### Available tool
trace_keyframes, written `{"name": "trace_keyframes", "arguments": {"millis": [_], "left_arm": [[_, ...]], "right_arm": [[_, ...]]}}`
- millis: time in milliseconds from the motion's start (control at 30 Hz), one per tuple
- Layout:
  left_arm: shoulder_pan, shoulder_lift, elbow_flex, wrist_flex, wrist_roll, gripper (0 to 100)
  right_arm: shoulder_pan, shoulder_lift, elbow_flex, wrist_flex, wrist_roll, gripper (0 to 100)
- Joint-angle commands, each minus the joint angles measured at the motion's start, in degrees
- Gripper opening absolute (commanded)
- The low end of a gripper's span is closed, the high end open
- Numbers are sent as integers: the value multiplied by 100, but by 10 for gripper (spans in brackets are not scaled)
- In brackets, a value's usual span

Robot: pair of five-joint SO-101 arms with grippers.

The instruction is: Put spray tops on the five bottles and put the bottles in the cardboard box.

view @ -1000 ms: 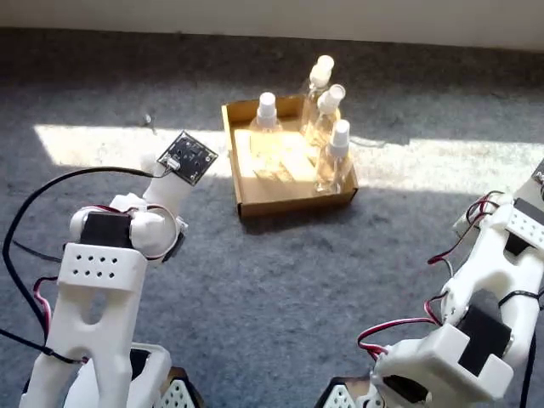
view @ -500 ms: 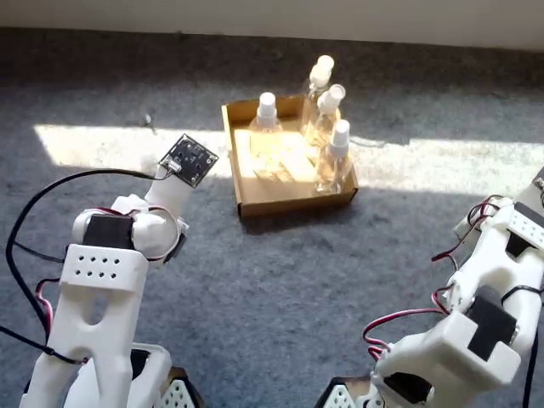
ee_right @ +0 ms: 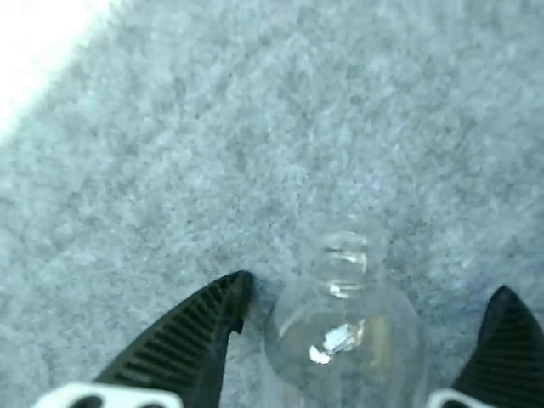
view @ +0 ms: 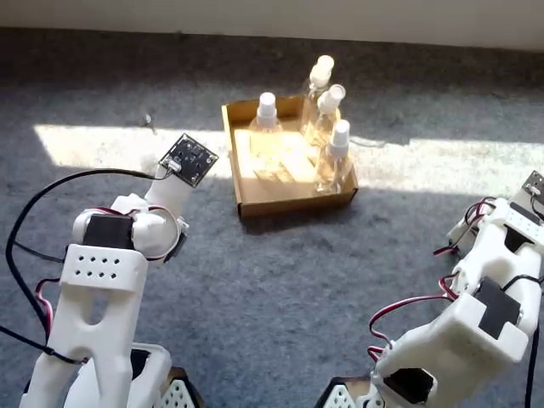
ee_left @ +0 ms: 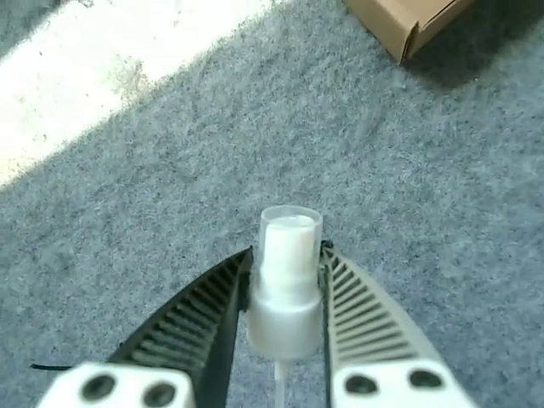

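My left gripper [ee_left: 285, 255] is shut on a white spray top [ee_left: 285, 285], held upright above the grey carpet. A corner of the cardboard box [ee_left: 408, 21] lies a short way ahead of it. My right gripper [ee_right: 374, 287] is open, and a clear bottle [ee_right: 344, 327] with a bare neck stands between its fingers with a gap on each side. In the high view the cardboard box [view: 293, 202] sits at the table's middle back, and several clear bottles [view: 331, 157] with white spray tops stand in it.
Grey carpet covers the table, with a bright sunlit band [view: 93, 144] across it at box height. The left arm [view: 110, 255] rises at the front left, the right arm [view: 484, 314] at the front right edge. A wall runs along the back.
The right arm has moved lower. The left arm, the box and its bottles have not moved.
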Motion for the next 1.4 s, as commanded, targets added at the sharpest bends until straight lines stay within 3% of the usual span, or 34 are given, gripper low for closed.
{"name": "trace_keyframes", "arguments": {"millis": [0,167,433,533,700,867,1000,1200,1367], "left_arm": [[75,-136,-48,-97,0,4],[75,-136,-40,-97,0,4],[75,-136,-40,-97,0,4],[75,-136,-40,-97,0,4],[66,-136,-40,-62,0,4],[66,-136,-48,-62,18,4],[66,-136,-57,-70,26,4],[75,-136,-514,-53,105,4],[75,-136,-1420,598,387,4]], "right_arm": [[57,-4,-295,-75,-26,351],[57,-4,-295,-75,-26,246],[57,-4,-295,-75,-26,217],[4,-31,-321,-75,-18,127],[-163,-31,-321,-75,422,15],[-303,-84,-374,-75,668,4],[-664,-725,-866,66,730,4],[-1780,-2677,-1534,1367,756,4],[-3389,-4567,-1007,1543,2092,4]]}}
